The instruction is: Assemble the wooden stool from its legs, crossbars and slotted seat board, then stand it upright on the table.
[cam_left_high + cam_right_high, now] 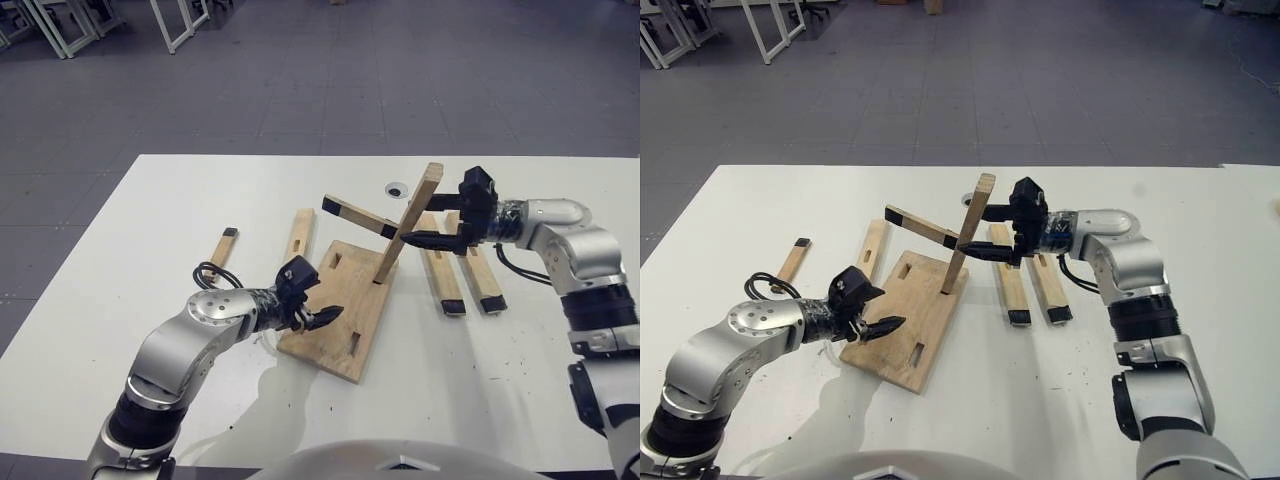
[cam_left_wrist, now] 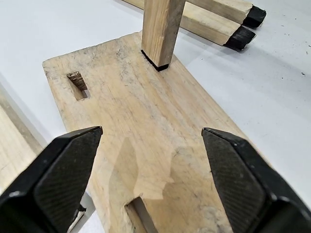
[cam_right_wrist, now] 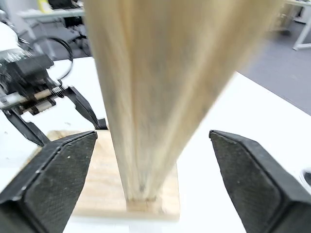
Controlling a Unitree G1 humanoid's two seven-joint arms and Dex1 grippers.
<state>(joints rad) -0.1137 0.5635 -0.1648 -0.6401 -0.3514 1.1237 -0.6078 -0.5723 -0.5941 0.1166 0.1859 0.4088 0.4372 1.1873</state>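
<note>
The slotted seat board (image 1: pixel 345 300) lies flat on the white table (image 1: pixel 150 210). One leg (image 1: pixel 412 220) stands tilted in a far slot of the board, and a crossbar (image 1: pixel 357 215) sticks out of it toward the left. My right gripper (image 1: pixel 428 241) is open, its fingers (image 3: pixel 58 174) straddling that leg (image 3: pixel 146 97) at mid-height with gaps on both sides. My left gripper (image 1: pixel 322 317) hangs open just above the board's near left edge, and the board (image 2: pixel 146 111) shows between its fingers (image 2: pixel 58 170).
Two loose legs (image 1: pixel 445 275) (image 1: pixel 482 272) lie side by side right of the board. One shorter bar and another leg lie to its left. A round cable hole (image 1: pixel 398 187) sits in the table behind the leg.
</note>
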